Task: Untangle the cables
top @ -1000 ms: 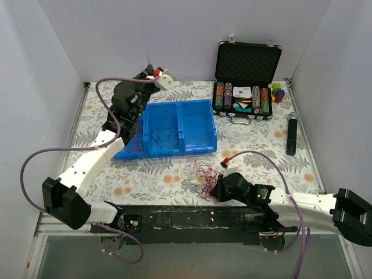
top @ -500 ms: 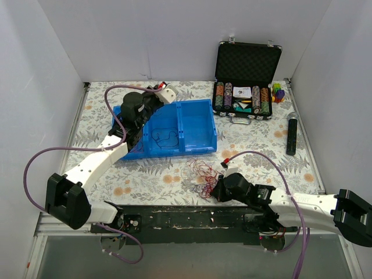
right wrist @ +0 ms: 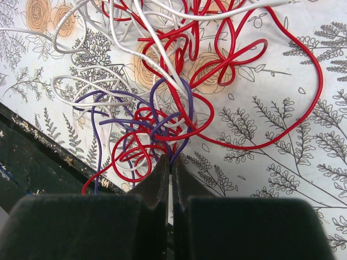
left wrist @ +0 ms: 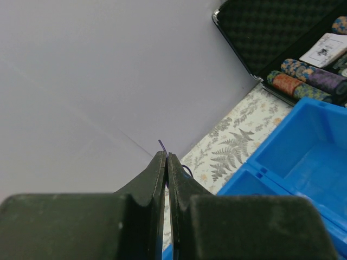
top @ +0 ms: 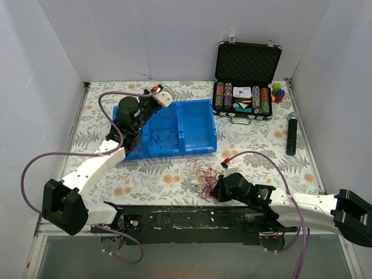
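My left gripper [left wrist: 166, 156], pinched shut on a thin purple wire end [left wrist: 161, 144], had drawn in from the far edge to hang over the blue plastic bin [top: 200, 145] at eleven o'clock. The right gripper [right wrist: 171, 162] stayed clamped on the tangle of red, white and purple cables [top: 199, 174] at six o'clock, so I judged one strand was coming free.

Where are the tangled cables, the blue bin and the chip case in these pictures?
cables [top: 200, 174]: top external view, middle of the red tangle.
blue bin [top: 197, 125]: top external view, bare floor of one compartment.
chip case [top: 249, 58]: top external view, foam inside the open lid.
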Motion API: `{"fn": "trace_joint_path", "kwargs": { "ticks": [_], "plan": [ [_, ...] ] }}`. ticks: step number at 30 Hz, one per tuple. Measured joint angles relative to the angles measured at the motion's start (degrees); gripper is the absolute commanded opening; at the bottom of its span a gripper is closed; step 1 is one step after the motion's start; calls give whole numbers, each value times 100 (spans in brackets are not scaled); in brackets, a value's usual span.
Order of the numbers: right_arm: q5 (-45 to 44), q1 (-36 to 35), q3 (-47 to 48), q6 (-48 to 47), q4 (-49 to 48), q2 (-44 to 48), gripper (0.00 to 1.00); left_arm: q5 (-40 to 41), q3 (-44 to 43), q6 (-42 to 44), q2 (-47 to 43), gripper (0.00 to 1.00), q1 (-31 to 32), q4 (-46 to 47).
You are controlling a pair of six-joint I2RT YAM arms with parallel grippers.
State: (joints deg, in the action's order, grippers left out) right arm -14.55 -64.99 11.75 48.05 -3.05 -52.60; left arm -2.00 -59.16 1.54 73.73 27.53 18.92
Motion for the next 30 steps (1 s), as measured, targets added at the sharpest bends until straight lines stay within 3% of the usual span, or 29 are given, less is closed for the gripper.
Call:
{"fn": "trace_joint_path", "kwargs": {
  "ticks": [14, 15, 18, 19, 25, 30],
  "plan": [
    [9, 0, 0, 0, -2, 0, 1, -216, 706, -354, -133, 1, 0, -448],
    [9, 0, 0, 0, -2, 0, 1, -208, 723, -380, -57, 10, 0, -544],
    [9, 0, 0, 0, -2, -9, 1, -210, 728, -549, 203, 56, 2, -745],
    [9, 0, 0, 0, -4, -22, 1, -221, 730, -616, 278, 65, 2, -824],
    [9, 0, 0, 2, -7, -26, 1, -442, 726, -841, 404, 78, 2, -1259],
    [11, 0, 0, 4, -7, -9, 1, -901, 671, -815, 142, 78, 20, -1700]
  ]
}}
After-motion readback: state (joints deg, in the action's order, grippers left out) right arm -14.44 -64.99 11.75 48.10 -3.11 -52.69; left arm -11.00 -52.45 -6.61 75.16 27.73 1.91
